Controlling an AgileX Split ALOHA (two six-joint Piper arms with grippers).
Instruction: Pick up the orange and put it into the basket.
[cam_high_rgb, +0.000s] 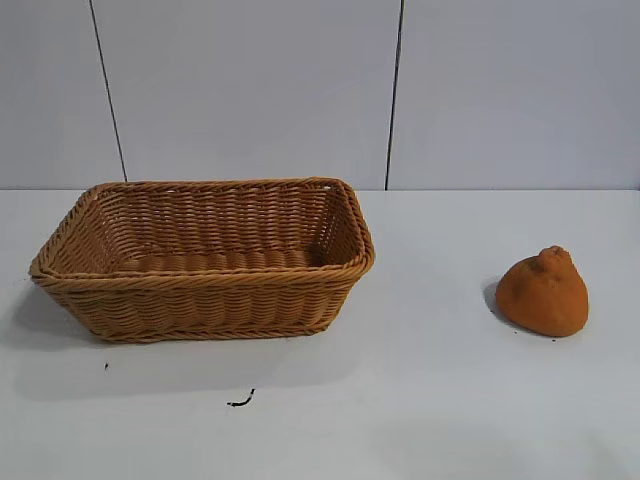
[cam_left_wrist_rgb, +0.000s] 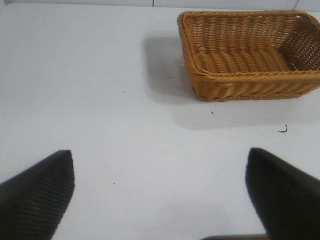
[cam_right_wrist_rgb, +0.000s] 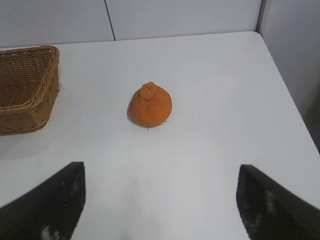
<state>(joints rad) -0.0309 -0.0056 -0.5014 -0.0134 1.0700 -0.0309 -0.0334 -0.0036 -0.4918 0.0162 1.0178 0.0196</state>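
While both my arms hang back above the table (cam_high_rgb: 420, 400), my right gripper (cam_right_wrist_rgb: 160, 200) holds its jaws wide apart, facing the orange (cam_right_wrist_rgb: 149, 105), lumpy and matte, knob up. At its nine o'clock, well apart, sits the woven basket (cam_high_rgb: 200, 300). Only my left gripper (cam_left_wrist_rgb: 160, 195), also spread, sees the basket whole.

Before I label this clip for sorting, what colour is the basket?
Tan-brown woven wicker basket, clearest in the exterior view.
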